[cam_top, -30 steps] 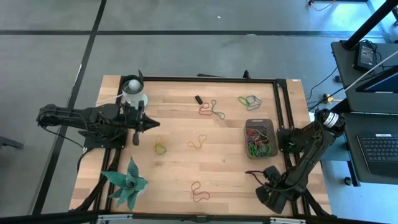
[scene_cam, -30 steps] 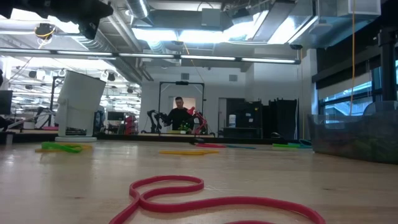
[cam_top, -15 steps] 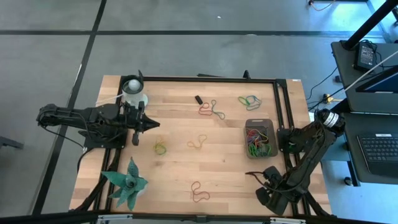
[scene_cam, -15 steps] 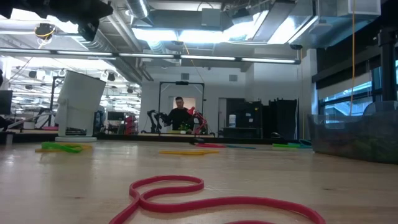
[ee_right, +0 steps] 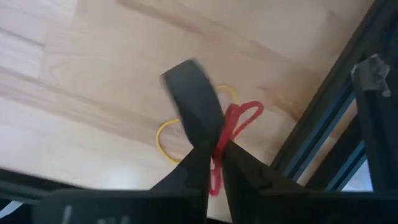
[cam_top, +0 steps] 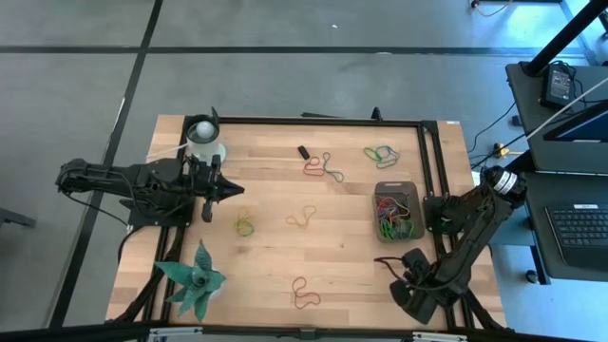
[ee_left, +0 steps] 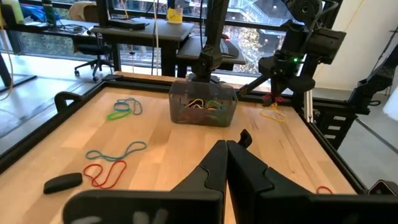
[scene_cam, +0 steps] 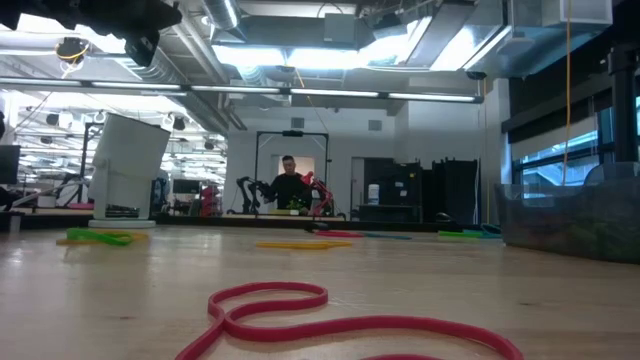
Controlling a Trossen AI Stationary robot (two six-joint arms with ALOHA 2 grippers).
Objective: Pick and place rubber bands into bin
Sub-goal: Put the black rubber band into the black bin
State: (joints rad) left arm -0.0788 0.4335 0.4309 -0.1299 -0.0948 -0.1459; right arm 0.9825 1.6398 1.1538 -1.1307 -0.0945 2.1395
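The dark grey bin (cam_top: pixel 397 211) sits near the table's right edge with several coloured rubber bands inside. Loose rubber bands lie flat on the wood: red and blue (cam_top: pixel 319 167), green and blue (cam_top: pixel 382 152), green (cam_top: pixel 245 226), yellow (cam_top: pixel 301 218), red (cam_top: pixel 304 293). My right gripper (cam_top: pixel 391 267) points down just on the near side of the bin, shut on a red rubber band (ee_right: pixel 239 118). A yellow band (ee_right: pixel 166 144) lies on the wood under it. My left gripper (cam_top: pixel 226 190) hovers shut at the table's left, touching nothing. My right gripper pinches the red rubber band (ee_right: pixel 216 167) between its two fingers, which come from above and point down. The band's loops (ee_right: pixel 244 114) stick out to one side of the fingers. In the right wrist view the band (ee_left: pixel 273 99) hangs slack under the fingertips, above the yellow band.
A white cup (cam_top: pixel 204 141) stands at the far left corner and a green star-shaped toy (cam_top: pixel 195 280) at the near left. A small black oblong piece (cam_top: pixel 303 151) lies near the far edge. A black frame rail (cam_top: pixel 429 161) runs along the right side, next to the bin.
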